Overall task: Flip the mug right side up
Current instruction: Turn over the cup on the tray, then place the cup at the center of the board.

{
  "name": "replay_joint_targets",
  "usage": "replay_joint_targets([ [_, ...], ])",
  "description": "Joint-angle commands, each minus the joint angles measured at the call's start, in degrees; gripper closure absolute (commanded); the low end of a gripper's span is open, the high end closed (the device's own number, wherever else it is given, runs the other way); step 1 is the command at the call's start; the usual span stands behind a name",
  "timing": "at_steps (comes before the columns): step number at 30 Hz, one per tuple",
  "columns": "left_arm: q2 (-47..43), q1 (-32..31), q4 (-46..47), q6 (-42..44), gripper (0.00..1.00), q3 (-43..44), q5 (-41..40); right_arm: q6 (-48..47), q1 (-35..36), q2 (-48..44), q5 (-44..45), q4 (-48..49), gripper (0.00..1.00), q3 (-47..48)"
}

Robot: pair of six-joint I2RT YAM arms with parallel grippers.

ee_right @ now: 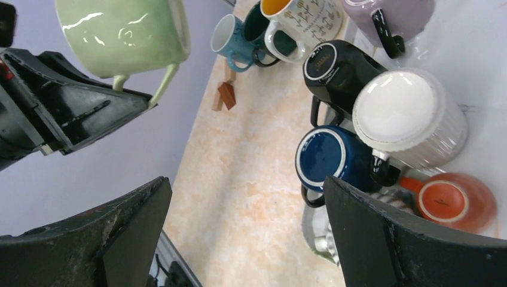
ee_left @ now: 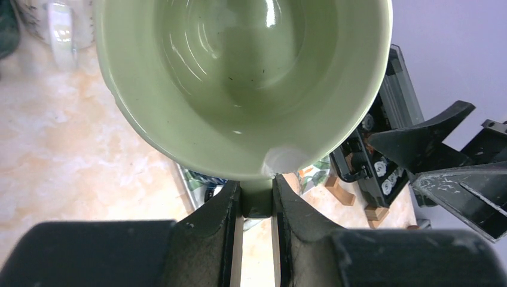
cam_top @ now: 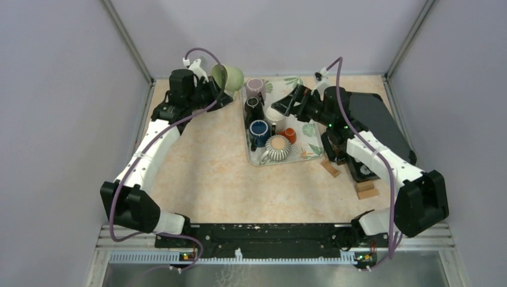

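Reaches forward and up with the left arm (cam_top: 149, 152), elbow bent, left gripper (cam_top: 216, 88) raised just left of the middle. Pinches its fingers (ee_left: 218, 227) nearly closed on the handle of the mug (cam_top: 232, 77), held in the air. Angles the right arm (cam_top: 370, 149) in from the right toward the middle, right gripper (cam_top: 284, 100) turned toward the left one, jaws spread wide

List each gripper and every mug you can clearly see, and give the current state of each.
green mug, lifted, tipped on its side, held by its handle
left gripper, shut on the green mug's handle
right gripper, open, empty
blue mug, upside down
white ribbed mug, upside down
orange mug, upside down
black mug, upside down
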Motion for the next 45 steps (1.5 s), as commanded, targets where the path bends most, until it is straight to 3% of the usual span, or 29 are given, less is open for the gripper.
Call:
replay_joint_targets([
  [1, -5.34, 0.85, 3.35, 3.48, 1.0, -0.69, -3.0, -4.75, 0.52, -4.02, 2.56, -4.24, 0.01, 2.07],
  [18, -5.58, 1.61, -0.54, 5.18, 1.0, -7.38, -9.87, -9.21, 0.5, -5.52, 4.93, -9.22, 0.01, 0.97],
  [27, 1.88, 1.25, -2.2, 7.8, 1.0, -7.02, -9.17, -10.81, 0.57, -5.03, 6.03, -11.28, 0.01, 1.74],
  [45, 17.11, -1.66, -7.06, 12.54, 1.0, -0.92, -15.59, -13.37, 0.57, -7.85, 9.54, -15.06, 0.01, 0.43],
])
